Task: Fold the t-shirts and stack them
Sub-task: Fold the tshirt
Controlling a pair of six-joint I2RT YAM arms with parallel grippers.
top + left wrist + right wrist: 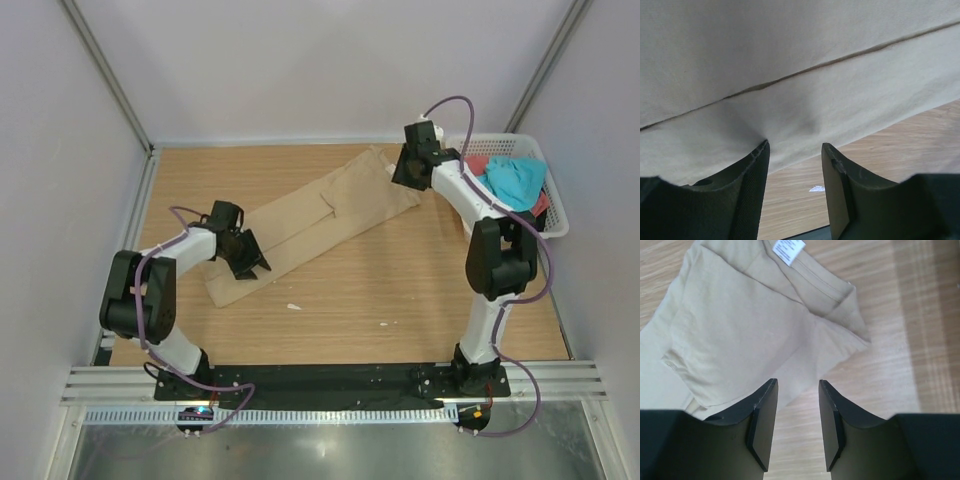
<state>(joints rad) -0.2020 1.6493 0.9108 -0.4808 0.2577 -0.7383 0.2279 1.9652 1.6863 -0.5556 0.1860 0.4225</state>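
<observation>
Tan t-shirt (320,220) lies as a long strip on the table, diagonal across frame centre from lower left to upper right. Left gripper (795,150) unclenched at its lower-left edge. Right gripper (797,385) unclenched and empty near the collar end. Judgement: light, limp cloth that will sag; pinch the 2 end corners through all layers.

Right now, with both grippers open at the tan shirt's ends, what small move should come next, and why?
Probably lower the right gripper to the collar end of the tan shirt: its open fingers hover above that edge, and the shirt lies as a long strip that seems ready for folding toward the left gripper.
</observation>
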